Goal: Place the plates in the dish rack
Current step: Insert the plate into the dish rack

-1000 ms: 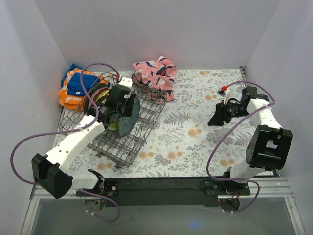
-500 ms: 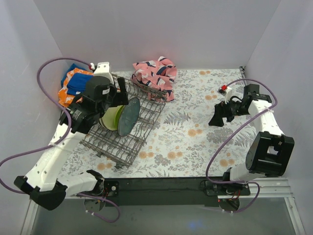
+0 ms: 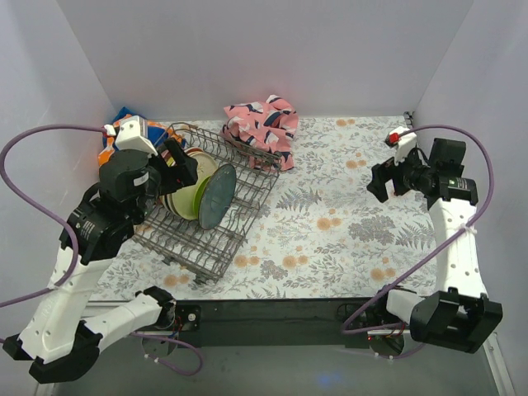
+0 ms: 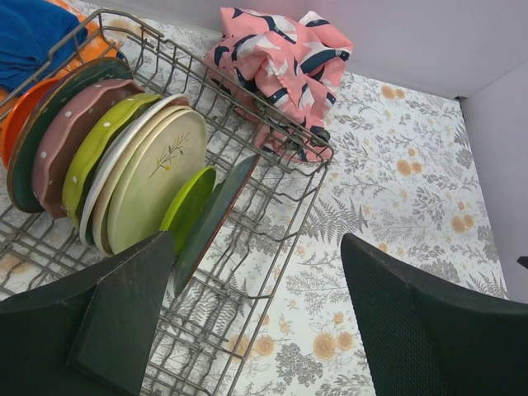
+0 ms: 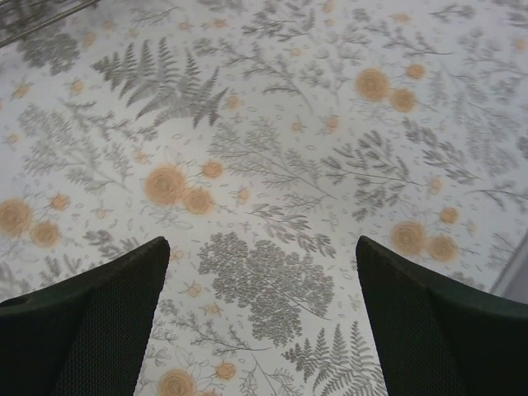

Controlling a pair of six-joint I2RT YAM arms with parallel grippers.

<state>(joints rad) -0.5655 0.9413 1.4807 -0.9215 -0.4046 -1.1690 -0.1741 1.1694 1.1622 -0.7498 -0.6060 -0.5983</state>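
1. Far L: a blue-and-orange cloth [image 4: 33, 33] is bunched just behind the rack. It is not part of the job and should be left alone.
2. L gripper [image 3: 180, 165] is held above the dish rack [image 3: 223, 241], jaws spread wide, nothing between them.
3. The dish rack is set at an angle on the L half of the table. The plates [image 4: 148, 177] are stood on edge in one row between the tines: orange, dark teal, pink dotted, green, cream ones, a small green plate [image 4: 188, 208], then a dark plate [image 4: 216, 216] leaning at the row's end.
4. No loose plate is seen on the table in any view, so loading is judged done or nearly done. Step in hand = L arm to be cleared from the rack.
5. To do it well, the wrist should be lifted straight up before any sideways swing, w/ fingers off plate rims and wire. The dark plate looks the least upright and could be tipped by a brush.
6. A pink patterned cloth [image 4: 276, 49] is heaped against the rack's far corner. Fingers and cable should be routed clear of it.
7. R gripper [image 5: 262, 243] is held over the bare floral table cover [image 5: 264, 148], well apart from the rack, jaws wide and empty. Nothing is judged needed there but parking.
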